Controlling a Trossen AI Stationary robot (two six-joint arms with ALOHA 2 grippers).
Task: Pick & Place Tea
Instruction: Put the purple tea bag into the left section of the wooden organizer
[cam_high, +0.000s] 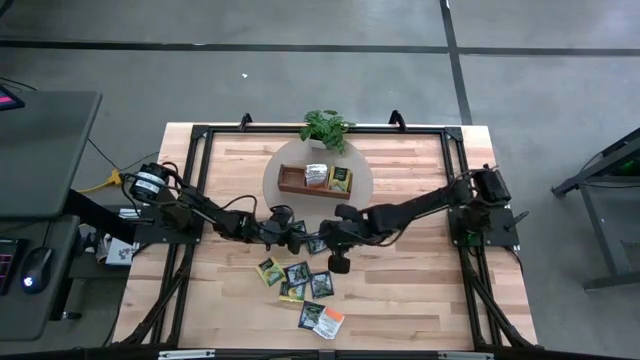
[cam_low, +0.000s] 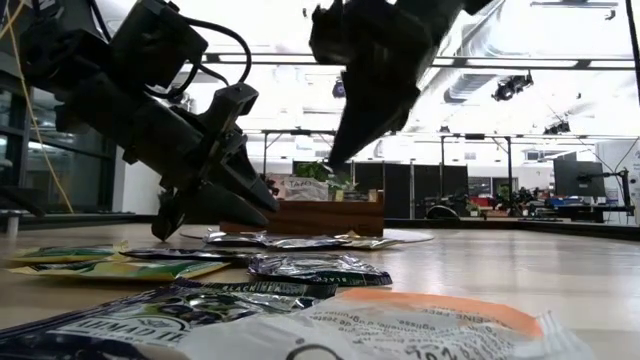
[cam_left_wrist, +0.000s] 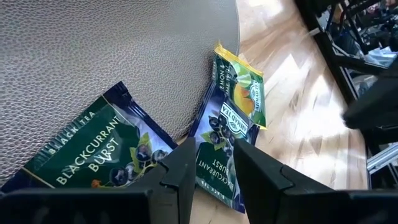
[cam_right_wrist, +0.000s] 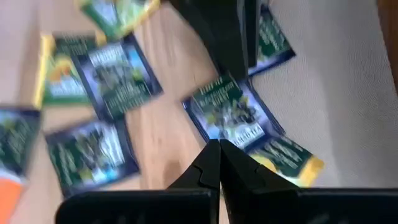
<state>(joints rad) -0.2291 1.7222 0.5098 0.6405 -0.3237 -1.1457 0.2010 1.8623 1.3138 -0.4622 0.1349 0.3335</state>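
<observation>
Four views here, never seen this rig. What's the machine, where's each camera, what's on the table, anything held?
Two dark robot arms work at a wooden table. One camera looks straight down, one sits at table height, and one rides on each wrist. The left gripper is open around the edge of a dark blue blackcurrant sachet, nothing lifted. The right gripper is shut and empty above the loose tea sachets. Farther back, a wooden tray already holds some sachets, beside a potted plant.
</observation>
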